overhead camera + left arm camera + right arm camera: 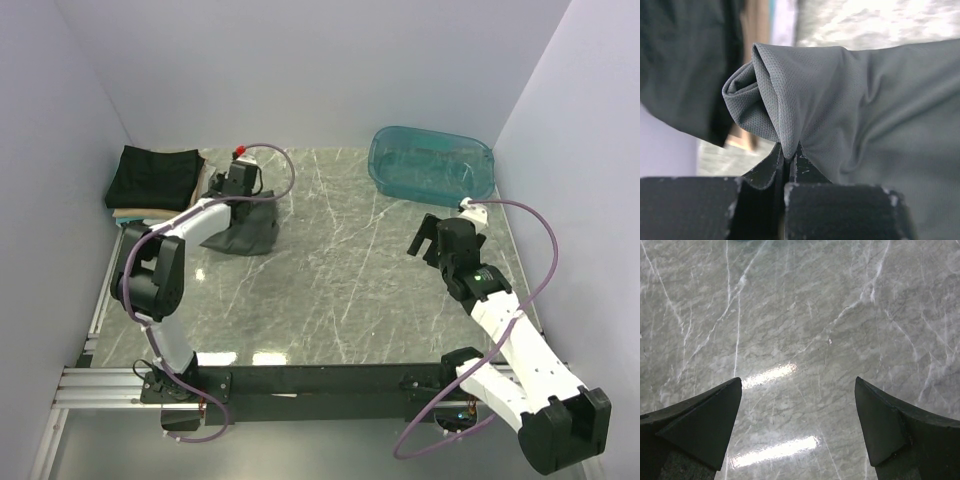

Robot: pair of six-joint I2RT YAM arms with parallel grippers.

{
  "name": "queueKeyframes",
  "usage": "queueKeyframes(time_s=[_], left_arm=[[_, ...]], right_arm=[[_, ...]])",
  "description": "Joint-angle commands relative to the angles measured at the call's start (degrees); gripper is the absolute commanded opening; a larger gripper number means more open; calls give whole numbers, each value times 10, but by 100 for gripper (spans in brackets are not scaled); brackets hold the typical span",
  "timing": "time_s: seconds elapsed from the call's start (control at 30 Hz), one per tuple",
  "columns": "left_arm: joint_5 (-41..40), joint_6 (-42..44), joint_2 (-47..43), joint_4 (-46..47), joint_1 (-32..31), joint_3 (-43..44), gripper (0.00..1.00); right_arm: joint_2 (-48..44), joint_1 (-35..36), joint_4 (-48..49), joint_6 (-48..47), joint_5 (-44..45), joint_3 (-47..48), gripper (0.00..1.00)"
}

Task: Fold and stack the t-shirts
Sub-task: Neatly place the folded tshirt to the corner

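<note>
A dark charcoal-grey t-shirt (245, 232) hangs bunched from my left gripper (238, 197) at the back left of the marble table, its lower part resting on the surface. The left wrist view shows the jaws pressed together on a fold of that grey cloth (805, 100), my left gripper (788, 156) shut on it. A stack of folded t-shirts (155, 178), black on top with tan and cream layers beneath, lies in the back left corner. My right gripper (428, 238) hovers open over bare marble at the right, its fingertips (725, 410) wide apart with nothing between them.
A translucent teal plastic tub (432, 163) stands at the back right. White walls close in the table on the left, back and right. The arm bases and a black rail (320, 380) run along the near edge.
</note>
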Motion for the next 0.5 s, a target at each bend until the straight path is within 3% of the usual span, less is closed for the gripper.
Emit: queueKeyframes(time_s=[0.0, 0.23, 0.47], left_arm=[[-8, 97, -42, 43, 23, 24, 1], [59, 146, -69, 27, 75, 61, 1], [134, 135, -95, -2, 110, 101, 1]], right_arm=[[4, -4, 12, 0, 9, -3, 100], [28, -7, 12, -1, 7, 1, 100], [58, -7, 9, -2, 0, 11, 100]])
